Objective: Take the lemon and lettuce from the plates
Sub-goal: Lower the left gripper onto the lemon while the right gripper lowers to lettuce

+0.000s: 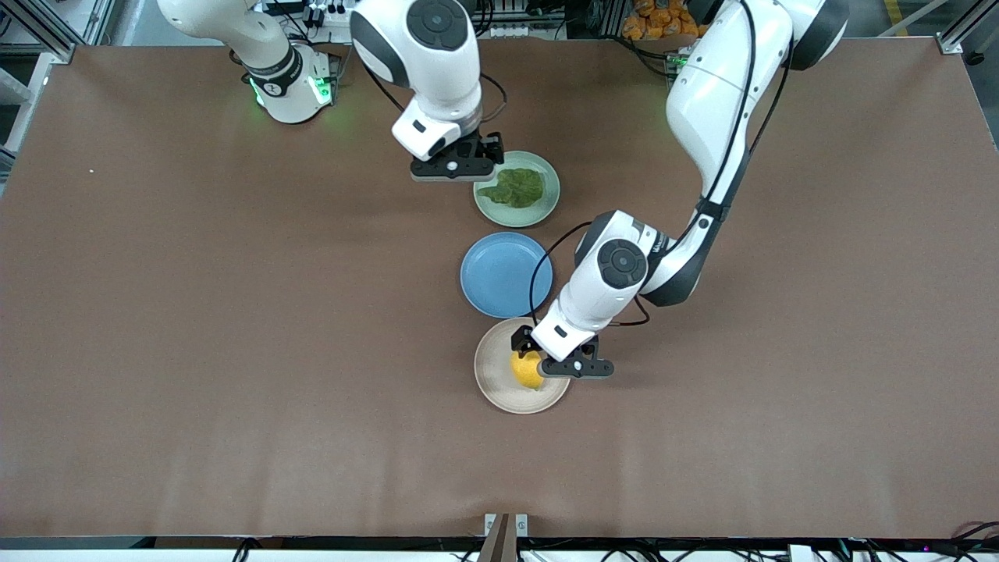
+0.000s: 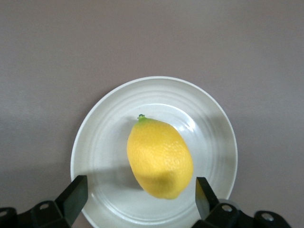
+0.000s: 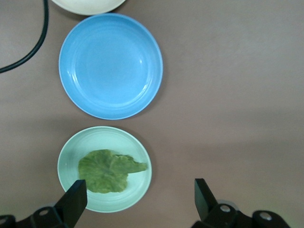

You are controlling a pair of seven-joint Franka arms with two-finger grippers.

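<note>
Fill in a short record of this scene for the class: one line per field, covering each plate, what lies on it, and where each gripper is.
lemon: on the beige plate, nearest the front camera
lettuce: flat on the mint plate, farthest from the front camera
blue plate: between the other two, nothing on it
left gripper: open, over the beige plate, fingers either side of the lemon
right gripper: open, over the mint plate's edge, beside the lettuce

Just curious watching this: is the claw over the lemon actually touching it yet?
Apart. The left wrist view shows the left gripper open, bare beige plate visible between each finger and the lemon.
</note>
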